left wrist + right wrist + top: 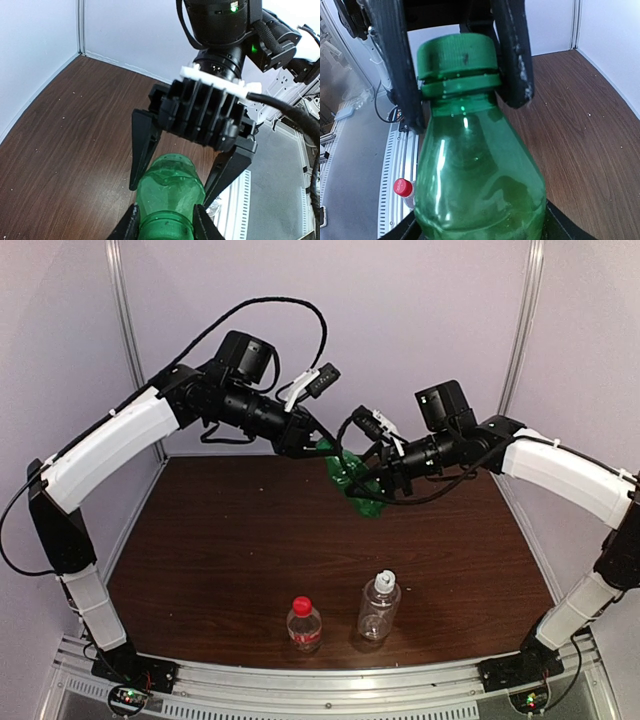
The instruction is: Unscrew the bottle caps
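The first unscrewing is in hand — the slim green plastic bottle [352, 482] hangs above the brown wooden desk [220, 540], its body clamped in the right tool [172, 192], the left tool [167, 227] pinching its round green screw cap [457, 52] — so next the left wrist should twist while the right holds firm.

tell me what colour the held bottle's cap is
Green cap, best in right wrist view.
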`<state>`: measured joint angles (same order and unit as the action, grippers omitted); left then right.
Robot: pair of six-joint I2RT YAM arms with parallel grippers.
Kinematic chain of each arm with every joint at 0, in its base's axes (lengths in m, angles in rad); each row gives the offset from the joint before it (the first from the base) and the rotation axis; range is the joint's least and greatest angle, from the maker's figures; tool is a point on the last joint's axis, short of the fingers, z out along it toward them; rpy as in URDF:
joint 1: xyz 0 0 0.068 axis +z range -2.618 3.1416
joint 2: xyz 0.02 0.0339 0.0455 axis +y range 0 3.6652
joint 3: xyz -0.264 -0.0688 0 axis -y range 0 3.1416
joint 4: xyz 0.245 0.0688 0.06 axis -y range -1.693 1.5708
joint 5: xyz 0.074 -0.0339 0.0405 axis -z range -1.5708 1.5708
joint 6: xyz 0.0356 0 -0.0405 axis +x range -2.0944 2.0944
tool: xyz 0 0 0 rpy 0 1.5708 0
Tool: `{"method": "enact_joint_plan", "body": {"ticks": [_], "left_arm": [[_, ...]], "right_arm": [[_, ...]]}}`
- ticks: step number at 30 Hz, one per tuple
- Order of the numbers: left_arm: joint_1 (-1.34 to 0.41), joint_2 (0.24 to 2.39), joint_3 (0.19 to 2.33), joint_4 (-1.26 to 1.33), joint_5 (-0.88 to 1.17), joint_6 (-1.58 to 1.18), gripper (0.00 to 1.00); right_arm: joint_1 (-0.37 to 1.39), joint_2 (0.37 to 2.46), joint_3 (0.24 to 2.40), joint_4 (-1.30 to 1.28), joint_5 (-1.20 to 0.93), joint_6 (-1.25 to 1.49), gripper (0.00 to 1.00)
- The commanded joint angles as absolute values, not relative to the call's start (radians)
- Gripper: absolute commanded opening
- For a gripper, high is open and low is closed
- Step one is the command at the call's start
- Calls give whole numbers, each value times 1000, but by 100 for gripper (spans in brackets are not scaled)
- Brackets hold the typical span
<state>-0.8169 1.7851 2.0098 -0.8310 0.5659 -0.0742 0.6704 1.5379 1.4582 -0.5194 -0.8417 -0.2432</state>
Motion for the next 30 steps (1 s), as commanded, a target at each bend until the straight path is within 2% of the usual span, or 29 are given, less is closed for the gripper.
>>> {"method": "enact_joint_plan", "body": {"ticks": [1, 7, 10, 13, 16, 18, 21, 25, 30], "left_arm": [[-798, 1770, 1992, -720, 636, -127, 2], [-794, 1755, 1962, -693, 648, -135, 2], [-793, 1753, 1953, -690, 648, -133, 5], [-792, 1728, 1918, -652, 655, -128, 22], [-790, 1676, 1839, -562, 682, -125, 50], [-788, 1636, 1780, -494, 701, -131, 64], [-777, 1587, 1702, -397, 722, -157, 79], [-748, 1533, 1605, -239, 779, -245, 83], [-739, 1502, 1527, -85, 818, -321, 81]], "right_arm": [[677, 1552, 1468, -503, -853, -251, 72], [678, 1549, 1444, -467, -863, -237, 60], [679, 1545, 1439, -447, -879, -227, 54], [678, 1540, 1430, -423, -906, -214, 50], [678, 1539, 1411, -388, -946, -191, 48], [678, 1535, 1395, -356, -980, -167, 47], [678, 1518, 1363, -295, -1016, -127, 47], [679, 1502, 1318, -187, -1076, -49, 46], [679, 1493, 1289, -97, -1120, 0, 46]]}}
